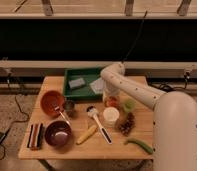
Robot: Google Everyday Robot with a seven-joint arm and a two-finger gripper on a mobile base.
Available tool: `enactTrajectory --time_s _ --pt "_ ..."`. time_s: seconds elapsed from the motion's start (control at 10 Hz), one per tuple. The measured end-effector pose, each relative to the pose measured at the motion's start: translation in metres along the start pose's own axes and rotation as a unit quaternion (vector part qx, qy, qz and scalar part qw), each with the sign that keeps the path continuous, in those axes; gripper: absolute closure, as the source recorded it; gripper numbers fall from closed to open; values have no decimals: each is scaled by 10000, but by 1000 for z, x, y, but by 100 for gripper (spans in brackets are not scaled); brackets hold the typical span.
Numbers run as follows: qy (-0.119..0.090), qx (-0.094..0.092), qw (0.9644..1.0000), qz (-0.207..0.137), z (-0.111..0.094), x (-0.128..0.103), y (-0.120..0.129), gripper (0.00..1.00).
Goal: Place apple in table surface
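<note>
The gripper (111, 95) partly hides the apple (111, 103) beneath it.

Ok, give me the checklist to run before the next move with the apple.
1. Gripper is right at the apple, just right of the green tray: ok.
2. Gripper holds the apple: cannot tell.
3. Apple rests on the table surface: cannot tell, the contact is hidden.
4. Apple lies outside the green tray: ok.
5. Room around the spot: not ok, the white cup and pale green round thing sit close, so retreat carefully.
</note>
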State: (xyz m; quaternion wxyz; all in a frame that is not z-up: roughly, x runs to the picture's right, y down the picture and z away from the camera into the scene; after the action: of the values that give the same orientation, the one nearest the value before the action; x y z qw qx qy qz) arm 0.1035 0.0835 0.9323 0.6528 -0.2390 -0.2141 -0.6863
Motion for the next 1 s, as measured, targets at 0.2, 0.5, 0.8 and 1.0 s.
enactTrajectory --time_s 0.2,0.5,0.8,1.0 --pt "-105 -44 9999 41 1 -4 7 75" --pt "-115 26 9999 79 -17 -5 12 100" --pt "-11 188 9998 18 -58 -7 14 100" --pt "80 262 9995 -125 -84 -12 15 100"
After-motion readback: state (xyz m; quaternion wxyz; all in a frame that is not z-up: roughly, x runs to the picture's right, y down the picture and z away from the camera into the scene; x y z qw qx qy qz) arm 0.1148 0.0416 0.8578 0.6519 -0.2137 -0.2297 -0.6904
